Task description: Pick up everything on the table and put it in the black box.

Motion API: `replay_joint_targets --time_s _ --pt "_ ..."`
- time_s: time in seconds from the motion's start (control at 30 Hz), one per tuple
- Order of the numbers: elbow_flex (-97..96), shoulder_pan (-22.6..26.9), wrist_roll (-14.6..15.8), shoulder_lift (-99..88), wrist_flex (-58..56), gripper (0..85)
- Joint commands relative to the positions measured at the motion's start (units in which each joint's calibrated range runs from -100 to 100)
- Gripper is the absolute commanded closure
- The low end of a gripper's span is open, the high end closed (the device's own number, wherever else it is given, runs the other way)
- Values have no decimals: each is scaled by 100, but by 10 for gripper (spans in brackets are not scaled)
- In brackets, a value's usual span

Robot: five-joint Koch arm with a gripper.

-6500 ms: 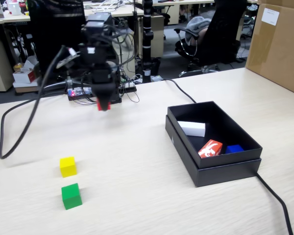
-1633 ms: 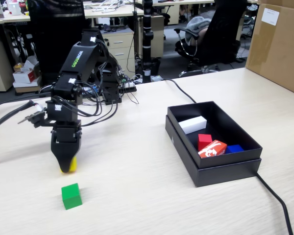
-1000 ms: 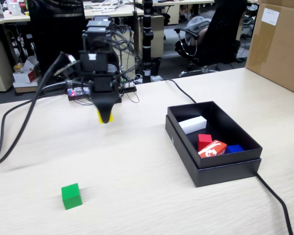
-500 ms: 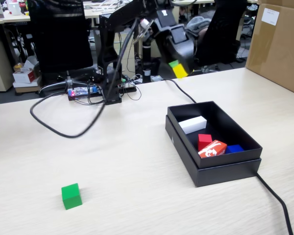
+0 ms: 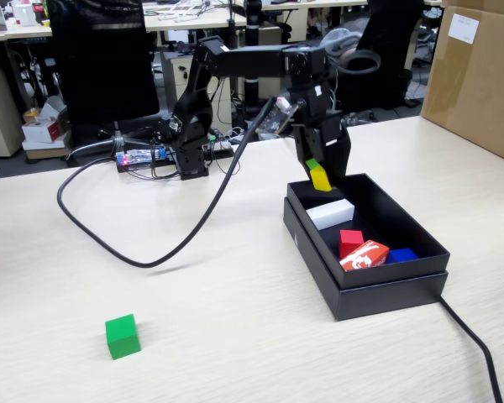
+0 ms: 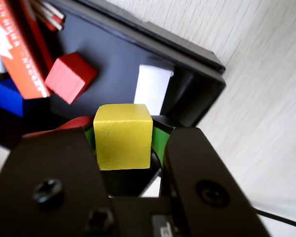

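The end effector (image 5: 320,178) hangs above the far end of the black box (image 5: 378,294), its jaws pinching the yellow cube (image 5: 320,177), which is tilted and clear of the box floor. In the wrist view the same yellow cube (image 6: 123,136) sits clamped in the end effector (image 6: 123,143) with green padding showing on either side of it (the pads themselves are mostly hidden behind the cube). Inside the black box (image 6: 187,59), the red cube (image 5: 350,242) lies near the middle of the floor, touching or just beside the red-and-white packet (image 5: 364,254); the white block (image 5: 331,213) lies toward the far end, almost under the held cube, and a blue block (image 5: 401,254) sits at the near right corner. The wrist view shows the red cube (image 6: 70,77), the packet (image 6: 17,47), the white block (image 6: 152,88) and the blue block (image 6: 11,96) on the box's dark floor. The green cube (image 5: 122,336) rests alone on the table (image 5: 227,336), well apart from the box, to its left and nearer the camera in the fixed view.
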Motion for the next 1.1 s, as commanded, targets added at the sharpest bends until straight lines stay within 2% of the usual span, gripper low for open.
replay_joint_targets --time_s 0.0,0.2,0.43,0.67,0.7,0.73,0.83,0.9,1.07 --pt "383 -59 10 58 420 810" --pt "238 -190 5 494 550 786" --pt "-7 -205 -24 402 541 613" --pt "56 -269 -15 -343 541 572" --pt "56 -283 -15 -516 541 545" --pt "20 -347 -15 -929 541 492" --pt "47 -606 -29 -1594 550 467" --pt "47 -884 -142 -1858 541 436" --pt "75 -1690 -508 -1835 688 426"
